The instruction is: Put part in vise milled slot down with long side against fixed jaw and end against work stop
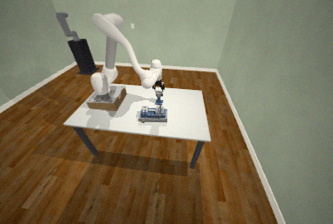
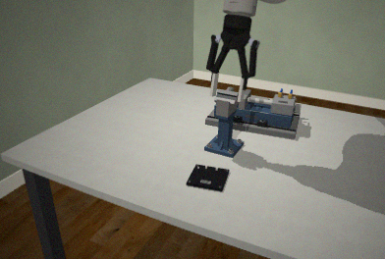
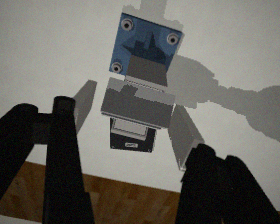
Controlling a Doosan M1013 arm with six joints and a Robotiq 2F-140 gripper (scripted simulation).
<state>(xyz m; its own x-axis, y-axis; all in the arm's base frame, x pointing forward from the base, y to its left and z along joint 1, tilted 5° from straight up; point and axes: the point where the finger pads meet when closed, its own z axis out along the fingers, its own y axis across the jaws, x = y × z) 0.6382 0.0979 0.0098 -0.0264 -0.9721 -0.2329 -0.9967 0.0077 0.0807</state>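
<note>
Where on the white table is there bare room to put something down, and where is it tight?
Bare: the white table's wide left stretch, and the front right corner beyond the black infeed plate. Tight: the blue V-block pedestal, the grey-and-blue vise and the black pincer cluster together.
</note>
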